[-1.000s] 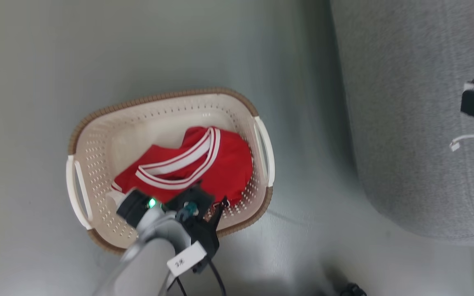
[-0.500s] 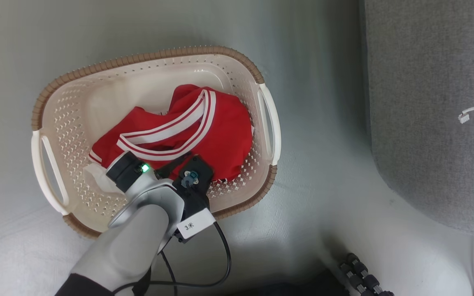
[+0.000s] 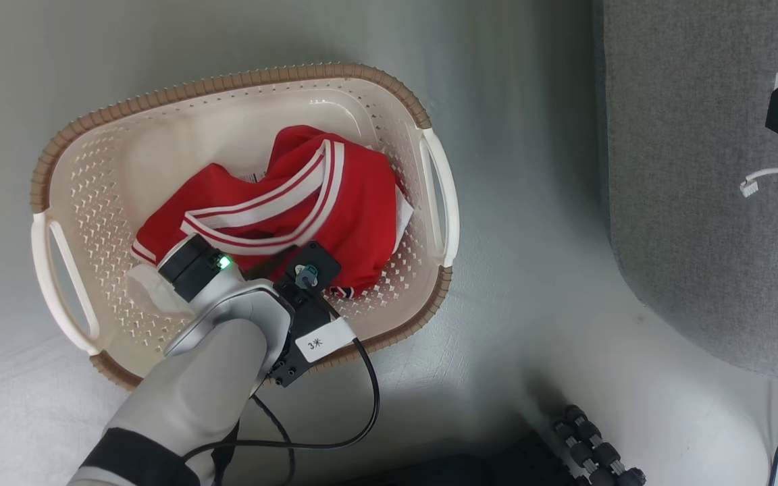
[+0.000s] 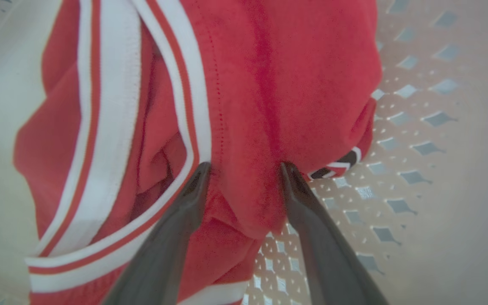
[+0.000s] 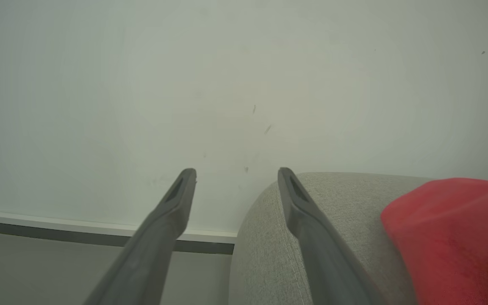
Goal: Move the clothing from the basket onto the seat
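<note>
My left pincer (image 4: 245,169) is down inside the laundry basket (image 3: 227,84), released, with its jaws spread wide. Both fingertips (image 4: 199,178) press into the red jersey (image 4: 295,84), and a fold of the cloth bulges between them, unpinched. From my head, my own wrist and forearm (image 3: 227,337) cover those fingers, along with the near edge of the jersey.

The jersey lies crumpled on the basket's floor, closer to the right handle (image 3: 439,196) than the left, its white-striped trim (image 3: 274,206) running across the top. A black-and-white scrap (image 4: 337,163) peeks out under its edge; I cannot tell whether it is lettering or more trim. A pale patch (image 3: 142,293) beside my wrist is too washed out to name. The basket stands on the grey floor (image 3: 531,304), well apart from the grey sofa (image 3: 686,169), which is cut off by the picture's top and right edges.

My right pincer (image 5: 236,173) is also released and holds nothing, its fingers pointing at a pale wall (image 5: 184,84) above the sofa's rounded edge. A second red garment (image 5: 451,237) lies on the sofa cushion just beside my right finger, blurred and cropped at the corner, so its shape is unclear.
</note>
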